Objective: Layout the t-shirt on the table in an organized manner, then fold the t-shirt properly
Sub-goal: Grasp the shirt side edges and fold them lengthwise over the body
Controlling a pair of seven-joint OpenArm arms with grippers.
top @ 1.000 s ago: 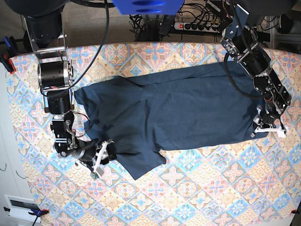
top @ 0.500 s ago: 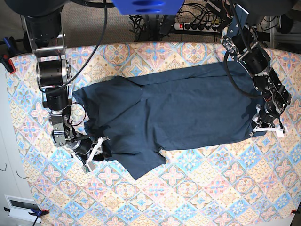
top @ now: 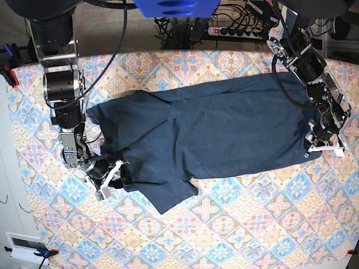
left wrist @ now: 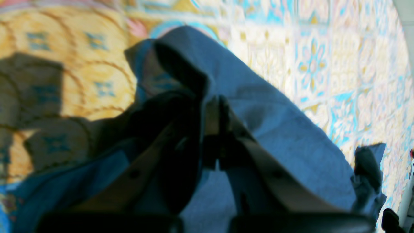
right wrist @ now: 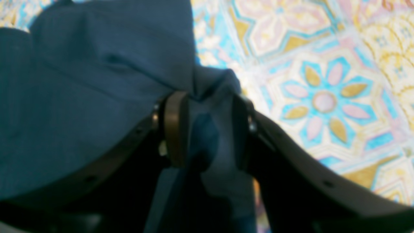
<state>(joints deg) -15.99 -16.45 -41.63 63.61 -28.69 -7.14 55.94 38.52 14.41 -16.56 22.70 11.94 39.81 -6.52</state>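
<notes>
Beyond the bench (top: 235, 235) I see a power strip (top: 235, 31) and cables. The t-shirt (top: 207, 134) lies flat, long axis across, sleeve end by my right hand (top: 112, 179), which is part open at the cloth; my left hand (top: 322, 147), clamped tight, grips the hem.

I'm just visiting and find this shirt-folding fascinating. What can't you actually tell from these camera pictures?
- Left wrist view: the left end effector is blurred and dark against the t-shirt; its fingertips are hard to separate.
- Right wrist view: cloth under the part-open right end effector hides what lies beneath.
- Base view: the arms' upper parts are cut off by the top edge; the t-shirt hides the table underneath.
</notes>
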